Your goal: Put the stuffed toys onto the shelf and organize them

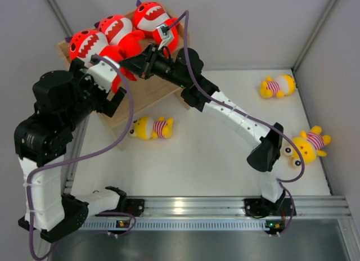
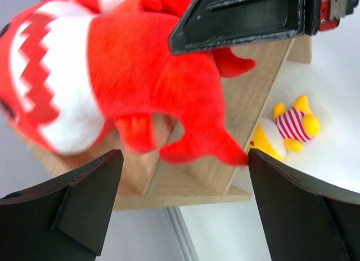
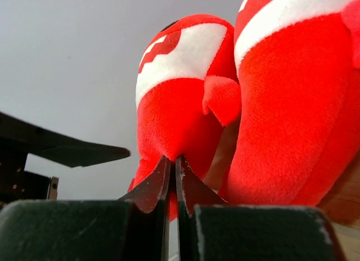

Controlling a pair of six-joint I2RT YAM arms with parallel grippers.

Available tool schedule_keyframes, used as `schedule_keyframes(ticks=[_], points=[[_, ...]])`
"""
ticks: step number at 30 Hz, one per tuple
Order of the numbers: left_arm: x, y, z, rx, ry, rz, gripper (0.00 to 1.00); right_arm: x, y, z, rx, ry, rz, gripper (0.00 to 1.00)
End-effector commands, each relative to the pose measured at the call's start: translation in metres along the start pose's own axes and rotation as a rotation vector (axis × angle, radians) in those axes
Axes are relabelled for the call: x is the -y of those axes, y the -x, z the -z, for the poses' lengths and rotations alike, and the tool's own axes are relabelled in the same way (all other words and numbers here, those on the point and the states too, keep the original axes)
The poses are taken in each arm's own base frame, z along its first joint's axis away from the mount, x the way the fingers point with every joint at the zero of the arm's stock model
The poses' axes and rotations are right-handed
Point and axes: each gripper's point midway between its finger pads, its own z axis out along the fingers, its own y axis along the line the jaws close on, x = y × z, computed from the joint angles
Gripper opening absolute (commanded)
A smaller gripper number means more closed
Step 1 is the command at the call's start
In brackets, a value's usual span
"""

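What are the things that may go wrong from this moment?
The right gripper is shut against a red shark; pulling back may drag it off the shelf. The open left gripper is close to the same shark, which hangs over the edge; a bump may tip it.

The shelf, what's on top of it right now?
Three red sharks sit in a row on top of the shelf. The left arm and right arm cover part of the wood; the tier below cannot be seen.
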Motion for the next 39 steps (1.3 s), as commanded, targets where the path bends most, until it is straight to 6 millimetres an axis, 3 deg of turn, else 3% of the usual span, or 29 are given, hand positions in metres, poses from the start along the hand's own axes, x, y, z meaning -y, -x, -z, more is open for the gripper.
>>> schedule_keyframes(ticks=[1, 5, 7, 12, 13, 17, 18, 23, 29, 34, 39], points=[[-0.031, 0.024, 0.047, 0.152, 0.144, 0.035, 0.99, -0.025, 0.032, -0.009, 0.169, 0.034, -0.054, 0.0], [-0.044, 0.026, 0.071, 0.195, 0.222, 0.06, 0.99, -0.018, 0.026, -0.023, 0.201, 0.005, -0.09, 0.0], [-0.055, 0.024, 0.08, 0.196, 0.281, 0.069, 0.99, -0.024, 0.022, -0.028, 0.208, 0.006, -0.099, 0.0], [-0.067, 0.018, 0.094, 0.19, 0.361, 0.077, 0.99, -0.019, -0.005, -0.042, 0.182, -0.019, -0.093, 0.0], [-0.066, 0.017, 0.093, 0.187, 0.356, 0.076, 0.98, -0.018, -0.008, -0.043, 0.176, -0.025, -0.083, 0.0], [-0.06, 0.008, 0.085, 0.155, 0.34, 0.054, 0.99, -0.019, -0.009, -0.039, 0.16, -0.039, -0.056, 0.37], [-0.059, 0.007, 0.082, 0.15, 0.335, 0.054, 0.99, -0.022, -0.009, -0.037, 0.157, -0.036, -0.044, 0.41], [-0.048, -0.002, 0.061, 0.107, 0.294, 0.037, 0.99, -0.045, 0.009, -0.02, 0.155, -0.029, 0.069, 0.47], [-0.043, -0.004, 0.044, 0.086, 0.274, 0.033, 0.99, -0.05, 0.029, 0.007, 0.154, -0.1, 0.191, 0.5], [-0.043, -0.011, 0.031, 0.06, 0.292, 0.026, 0.98, -0.04, 0.037, 0.017, 0.142, -0.145, 0.216, 0.5], [-0.044, -0.012, 0.03, 0.059, 0.304, 0.033, 0.99, 0.012, 0.038, 0.018, 0.168, -0.341, 0.235, 0.53]])
